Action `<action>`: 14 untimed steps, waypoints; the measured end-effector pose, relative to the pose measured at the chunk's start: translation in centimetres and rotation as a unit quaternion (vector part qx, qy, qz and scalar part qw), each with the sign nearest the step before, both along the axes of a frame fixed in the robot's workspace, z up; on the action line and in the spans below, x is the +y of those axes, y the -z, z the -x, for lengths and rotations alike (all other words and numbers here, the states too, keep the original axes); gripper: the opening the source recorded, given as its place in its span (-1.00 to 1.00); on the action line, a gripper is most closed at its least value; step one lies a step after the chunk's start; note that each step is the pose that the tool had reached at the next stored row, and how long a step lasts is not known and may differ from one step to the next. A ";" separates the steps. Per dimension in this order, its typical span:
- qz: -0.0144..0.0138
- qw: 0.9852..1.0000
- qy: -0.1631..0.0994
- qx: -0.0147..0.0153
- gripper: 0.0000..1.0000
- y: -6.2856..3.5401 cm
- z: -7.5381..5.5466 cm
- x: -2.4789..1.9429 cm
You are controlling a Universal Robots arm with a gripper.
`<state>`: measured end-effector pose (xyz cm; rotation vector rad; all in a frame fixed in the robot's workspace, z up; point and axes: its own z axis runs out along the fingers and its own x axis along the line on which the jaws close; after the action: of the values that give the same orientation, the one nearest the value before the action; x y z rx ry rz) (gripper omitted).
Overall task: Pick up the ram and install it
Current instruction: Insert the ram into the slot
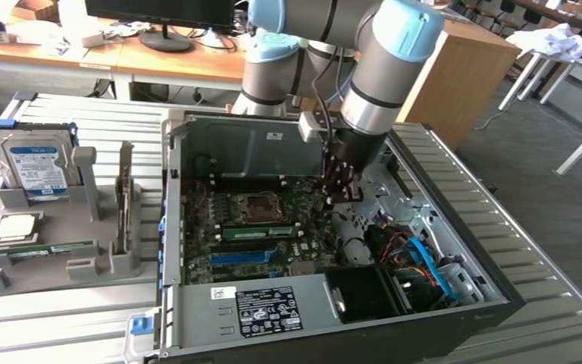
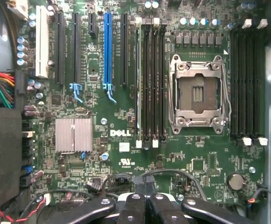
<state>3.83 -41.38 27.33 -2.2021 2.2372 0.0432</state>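
Note:
The ram (image 1: 257, 231), a long green stick, stands on edge in a memory slot of the motherboard (image 1: 233, 262) inside the open computer case, just in front of the processor socket (image 1: 254, 206). In the wrist view the ram (image 2: 137, 79) shows as a thin edge in the slot bank beside the processor socket (image 2: 198, 91). My gripper (image 1: 338, 199) hangs above the board toward the exterior view's right of the ram, apart from it. The gripper (image 2: 144, 207) is shut with nothing between its black fingers (image 2: 130, 210).
The case wall (image 1: 240, 144) rises behind the board. A power supply (image 1: 261, 307) and a cable bundle (image 1: 423, 262) fill the case front. On the exterior view's left, a grey holder (image 1: 58, 265) carries a silver hard drive (image 1: 33, 167). A blue slot (image 2: 107, 46) runs beside black ones.

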 end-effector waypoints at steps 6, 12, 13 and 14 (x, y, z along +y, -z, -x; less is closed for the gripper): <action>0.000 1.000 0.000 0.000 -0.80 -0.93 0.0 0.00; 0.000 1.000 0.000 0.000 -0.80 -0.94 0.0 0.00; 0.000 1.000 0.000 0.000 -0.80 -0.94 0.0 0.00; 0.000 1.000 0.000 0.000 -0.80 -0.94 0.0 0.00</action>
<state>3.84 -41.38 28.27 -2.2022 2.2371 0.0432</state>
